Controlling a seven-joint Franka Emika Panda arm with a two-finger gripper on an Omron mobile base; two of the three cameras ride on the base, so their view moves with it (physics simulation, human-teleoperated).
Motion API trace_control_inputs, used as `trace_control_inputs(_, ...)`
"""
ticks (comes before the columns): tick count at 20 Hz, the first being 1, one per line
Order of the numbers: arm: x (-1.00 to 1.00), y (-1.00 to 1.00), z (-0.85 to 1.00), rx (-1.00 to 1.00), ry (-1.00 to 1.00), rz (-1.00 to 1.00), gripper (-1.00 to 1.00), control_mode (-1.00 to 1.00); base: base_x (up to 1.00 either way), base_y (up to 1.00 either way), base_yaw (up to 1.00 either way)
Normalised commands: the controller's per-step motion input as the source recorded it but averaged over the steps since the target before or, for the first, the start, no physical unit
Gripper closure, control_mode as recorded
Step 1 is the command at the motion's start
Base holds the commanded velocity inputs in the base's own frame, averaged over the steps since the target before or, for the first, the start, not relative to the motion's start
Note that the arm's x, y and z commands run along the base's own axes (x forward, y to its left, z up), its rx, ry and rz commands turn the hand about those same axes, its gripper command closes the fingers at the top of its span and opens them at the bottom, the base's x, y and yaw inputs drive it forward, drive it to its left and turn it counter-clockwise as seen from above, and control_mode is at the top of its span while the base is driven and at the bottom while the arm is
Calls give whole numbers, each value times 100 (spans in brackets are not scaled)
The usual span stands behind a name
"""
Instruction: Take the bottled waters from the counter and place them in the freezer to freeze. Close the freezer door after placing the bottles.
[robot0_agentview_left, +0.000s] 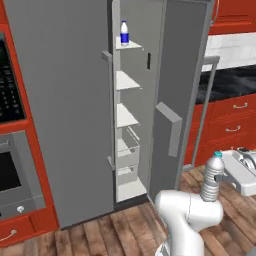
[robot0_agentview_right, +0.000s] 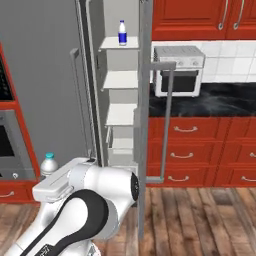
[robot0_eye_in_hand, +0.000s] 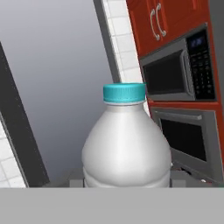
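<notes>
Fingers of the gripper (robot0_agentview_left: 216, 192) are closed on the teal-capped bottle (robot0_agentview_left: 213, 177), held upright low before the open freezer (robot0_agentview_left: 131, 115). White blue-labelled bottle (robot0_agentview_left: 124, 33) stands on the freezer's top shelf (robot0_agentview_left: 129, 45), well above the held bottle.

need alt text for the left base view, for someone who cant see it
A white robot arm holds a clear plastic bottle with a teal cap upright before an open tall grey freezer. A white bottle with a blue label stands on its top white shelf, and the narrow grey door hangs open.
</notes>
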Motion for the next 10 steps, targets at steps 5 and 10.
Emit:
trace_control_inputs(5, 0, 0, 0, 0, 0, 0, 100, 100, 63, 65, -37)
trace_control_inputs(10, 0, 0, 0, 0, 0, 0, 100, 100, 63, 23, -14)
